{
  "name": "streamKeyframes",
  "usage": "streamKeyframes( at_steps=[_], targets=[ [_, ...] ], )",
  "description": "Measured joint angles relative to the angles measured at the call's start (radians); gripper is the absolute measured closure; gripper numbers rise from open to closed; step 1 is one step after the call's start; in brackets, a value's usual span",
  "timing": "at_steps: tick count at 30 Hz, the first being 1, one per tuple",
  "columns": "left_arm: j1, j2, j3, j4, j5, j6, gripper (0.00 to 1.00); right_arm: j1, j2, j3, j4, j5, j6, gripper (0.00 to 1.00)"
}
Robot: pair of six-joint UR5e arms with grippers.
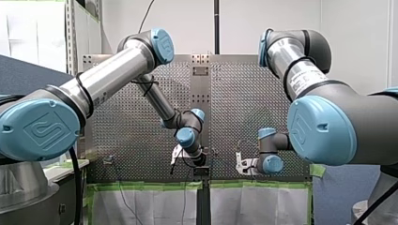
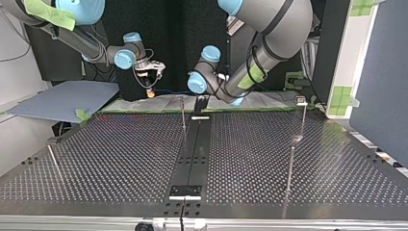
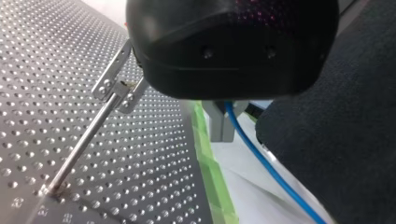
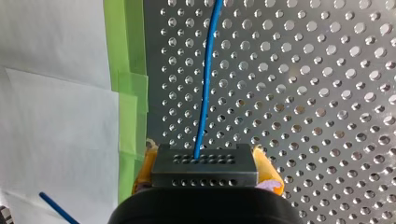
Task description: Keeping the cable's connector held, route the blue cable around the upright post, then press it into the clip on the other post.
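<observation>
**Hold state.** The fingers of my right gripper (image 4: 204, 164) are closed on the dark, perforated connector (image 4: 204, 171), with one of the yellow pads (image 4: 267, 169) on each side face. Whether my left gripper (image 2: 201, 103) is open or closed cannot be told.

**Cable position.** The blue cable (image 4: 205, 84) leaves the connector's front face and runs ahead, close over the perforated surface (image 4: 317, 93). In the left wrist view it emerges from beneath my left gripper and passes beyond the green tape (image 3: 210, 168) at the surface edge. It is not seated in the clip (image 3: 114, 86) on top of the thin post (image 3: 79, 149), which stands apart from it.

**Handling (judgement).**
- The cable looks thin, light and limp, so it should bend readily around a post.
- It will not hold a shape unless it is kept taut.
- The jacket appears smooth, so it is likely to slide through a loose grip.
- The connector is the only rigid part, so the present grasp on its flat sides is the correct anchor.
- For routing, take the cable itself across its width on a free run between the connector and the clip.
- Excess tension may pull the cable at the connector.
</observation>
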Motion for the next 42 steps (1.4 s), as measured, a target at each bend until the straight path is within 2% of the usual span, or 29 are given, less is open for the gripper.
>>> streamKeyframes(
  at_steps=[8, 11, 14, 18, 21, 30, 42],
  targets=[
    [-0.01, 0.001, 0.0, -0.01, 0.058, 0.013, 1.0, -0.002, -0.042, 0.012, -0.007, 0.001, 0.003, 1.0],
    [-0.012, 0.002, 0.0, -0.005, 0.074, 0.013, 1.0, -0.004, -0.064, 0.014, -0.007, 0.003, 0.016, 1.0],
    [-0.009, 0.003, 0.0, 0.003, 0.078, 0.008, 1.0, -0.006, -0.074, 0.014, -0.009, 0.006, 0.037, 1.0],
    [0.003, 0.003, 0.0, 0.023, 0.08, -0.015, 1.0, -0.007, -0.076, 0.015, -0.013, 0.007, 0.071, 1.0],
    [0.013, 0.003, 0.0, 0.042, 0.082, -0.035, 1.0, -0.009, -0.072, 0.015, -0.018, 0.007, 0.081, 1.0],
    [0.035, 0.002, 0.0, 0.119, 0.102, -0.113, 1.0, -0.013, -0.039, 0.014, -0.047, 0.008, 0.089, 1.0],
    [0.059, -0.016, 0.0, 0.212, 0.146, -0.193, 1.0, -0.026, -0.032, 0.004, -0.091, 0.003, 0.111, 1.0]
  ],
)
